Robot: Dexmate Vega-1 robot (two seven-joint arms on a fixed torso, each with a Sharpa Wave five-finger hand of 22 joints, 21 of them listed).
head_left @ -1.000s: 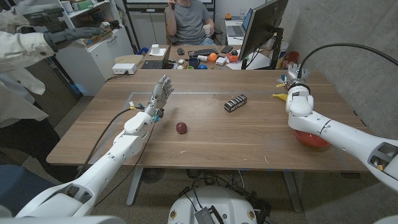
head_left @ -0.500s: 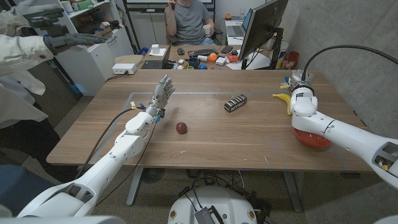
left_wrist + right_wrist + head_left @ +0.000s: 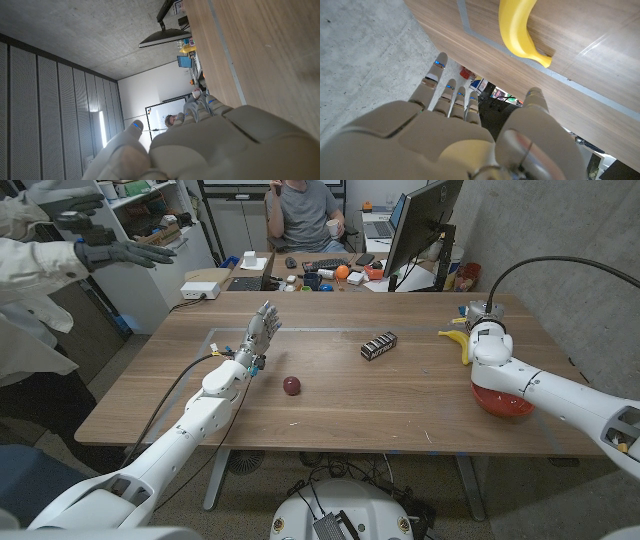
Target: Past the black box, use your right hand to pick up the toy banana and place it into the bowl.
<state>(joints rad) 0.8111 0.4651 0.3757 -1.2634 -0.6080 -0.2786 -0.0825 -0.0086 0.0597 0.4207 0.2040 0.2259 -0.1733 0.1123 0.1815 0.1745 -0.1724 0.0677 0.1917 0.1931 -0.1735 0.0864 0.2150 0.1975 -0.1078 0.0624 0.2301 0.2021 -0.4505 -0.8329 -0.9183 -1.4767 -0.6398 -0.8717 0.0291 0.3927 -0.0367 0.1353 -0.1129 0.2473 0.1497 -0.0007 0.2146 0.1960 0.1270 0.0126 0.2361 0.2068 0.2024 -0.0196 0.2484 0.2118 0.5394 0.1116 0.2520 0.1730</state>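
The yellow toy banana [image 3: 456, 340] lies on the wooden table near its far right corner, past the black box [image 3: 379, 345]. My right hand [image 3: 481, 314] hovers just to the right of the banana, fingers spread and holding nothing. In the right wrist view the banana [image 3: 518, 26] lies on the table beyond the fingertips [image 3: 439, 63] of my right hand [image 3: 465, 135], not touching them. The red bowl [image 3: 497, 404] sits near the table's right edge, partly hidden under my right forearm. My left hand [image 3: 260, 329] stands upright at the table's left middle, fingers apart and empty.
A dark red ball [image 3: 291, 386] lies mid-table in front of my left hand. A monitor [image 3: 421, 225] stands behind the far edge, with a cluttered desk and a seated person [image 3: 303, 212] beyond. A standing person's gloved hand [image 3: 118, 248] reaches in at the upper left.
My right hand has shifted a little to the right, uncovering more of the banana. The gloved hand at the upper left has moved slightly. My left arm has stayed still.
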